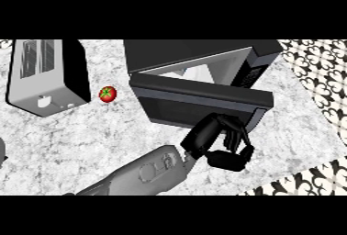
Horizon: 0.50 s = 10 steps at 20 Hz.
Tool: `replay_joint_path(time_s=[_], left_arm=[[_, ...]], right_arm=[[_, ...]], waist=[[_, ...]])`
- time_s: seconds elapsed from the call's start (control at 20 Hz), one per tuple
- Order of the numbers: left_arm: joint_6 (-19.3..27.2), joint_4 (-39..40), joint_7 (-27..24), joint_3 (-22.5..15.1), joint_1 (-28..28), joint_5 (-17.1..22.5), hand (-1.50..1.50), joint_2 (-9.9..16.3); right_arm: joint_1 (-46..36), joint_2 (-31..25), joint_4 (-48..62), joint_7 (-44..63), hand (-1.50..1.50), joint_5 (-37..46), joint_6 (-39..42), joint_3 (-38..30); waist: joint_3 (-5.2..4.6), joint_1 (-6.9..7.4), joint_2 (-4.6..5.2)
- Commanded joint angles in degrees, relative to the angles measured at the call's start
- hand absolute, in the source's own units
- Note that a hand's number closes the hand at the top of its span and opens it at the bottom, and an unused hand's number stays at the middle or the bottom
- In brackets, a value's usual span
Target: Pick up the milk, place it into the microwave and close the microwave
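Milk carton (pixel 184 72) inside microwave (pixel 203 50), beyond left hand.

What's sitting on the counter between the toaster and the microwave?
A small red tomato lies between the toaster and the microwave, closer to the toaster, on the marble counter. The head view shows it.

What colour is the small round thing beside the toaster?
Red with a green top: a tomato, clearest in the head view.

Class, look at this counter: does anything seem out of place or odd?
A tomato lies loose on the counter, between the toaster and the microwave, whose door is partly open. Nothing looks spilled or damaged.
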Motion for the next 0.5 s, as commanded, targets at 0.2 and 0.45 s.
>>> replay_joint_path(time_s=[0.2,0.45], left_arm=[[2.1,4.5,-1.3,2.8,-8.1,5.4,1.50,-0.2],[2.8,7.3,-1.9,4.1,-11.7,8.2,1.50,-0.2]], right_arm=[[-1.3,-3.0,-2.1,2.4,-1.50,-3.3,2.1,-0.4],[-2.5,-4.7,-2.7,4.0,-1.50,-5.5,2.6,-1.0]], waist=[[0.19,-4.42,0.86],[0.20,-5.81,1.51]])
